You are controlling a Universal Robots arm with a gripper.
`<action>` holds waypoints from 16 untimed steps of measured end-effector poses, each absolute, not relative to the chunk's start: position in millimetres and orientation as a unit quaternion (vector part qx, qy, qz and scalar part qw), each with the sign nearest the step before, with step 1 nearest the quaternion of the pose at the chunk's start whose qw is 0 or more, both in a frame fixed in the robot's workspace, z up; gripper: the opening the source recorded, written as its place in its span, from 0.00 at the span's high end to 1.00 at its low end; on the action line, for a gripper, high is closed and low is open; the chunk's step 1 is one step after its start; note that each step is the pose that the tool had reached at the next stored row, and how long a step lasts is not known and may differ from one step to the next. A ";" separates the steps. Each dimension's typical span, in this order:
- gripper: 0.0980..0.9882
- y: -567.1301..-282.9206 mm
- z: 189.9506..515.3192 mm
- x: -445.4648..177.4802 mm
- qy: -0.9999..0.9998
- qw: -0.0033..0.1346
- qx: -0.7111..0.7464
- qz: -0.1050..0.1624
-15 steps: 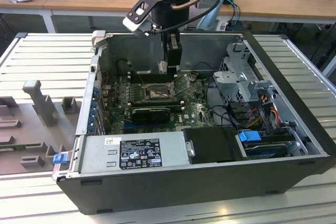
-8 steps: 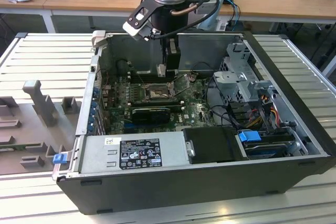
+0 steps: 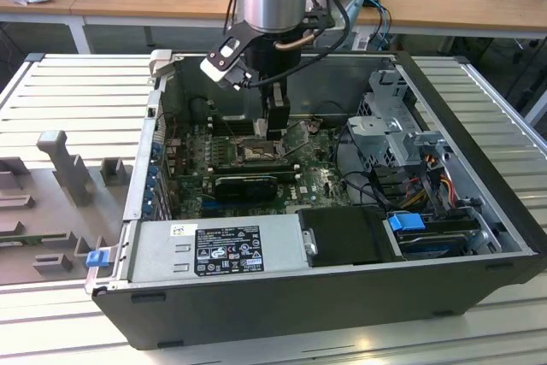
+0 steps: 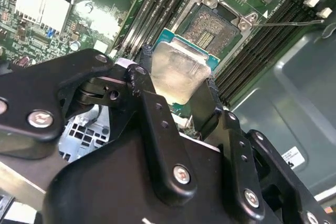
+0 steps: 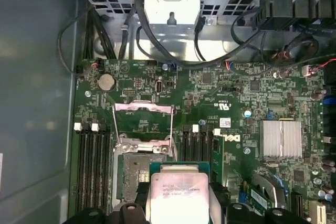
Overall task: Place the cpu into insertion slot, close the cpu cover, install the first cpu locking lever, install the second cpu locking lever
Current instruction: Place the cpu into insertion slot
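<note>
Above one square dark metal-framed insertion slot (image 5: 137, 174), the black hand (image 4: 176, 80) clenches one small silvery green-rimmed square cpu (image 4: 178, 69); one silvery cpu cover (image 5: 144, 107) stands raised.

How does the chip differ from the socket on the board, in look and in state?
The chip has a smooth silvery top with a thin green rim; the socket is a dark field of fine contacts inside a metal frame. The chip is held in the gripper, above the board; the socket sits fixed on the board, uncovered and empty. Both are square.
</note>
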State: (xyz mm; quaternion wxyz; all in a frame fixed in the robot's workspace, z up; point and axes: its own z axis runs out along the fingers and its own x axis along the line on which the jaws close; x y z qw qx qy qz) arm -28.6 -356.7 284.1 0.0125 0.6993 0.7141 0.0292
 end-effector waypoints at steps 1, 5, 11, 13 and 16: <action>0.52 -356.3 280.1 -28.8 0.714 0.012 0.699 0.029; 0.52 -355.7 271.7 -31.3 0.714 0.012 0.699 0.029; 0.52 -346.9 266.6 -31.6 0.714 0.012 0.699 0.029; 0.52 -345.4 264.4 -31.7 0.714 0.012 0.699 0.029; 0.52 -342.7 260.2 -32.3 0.714 0.012 0.699 0.029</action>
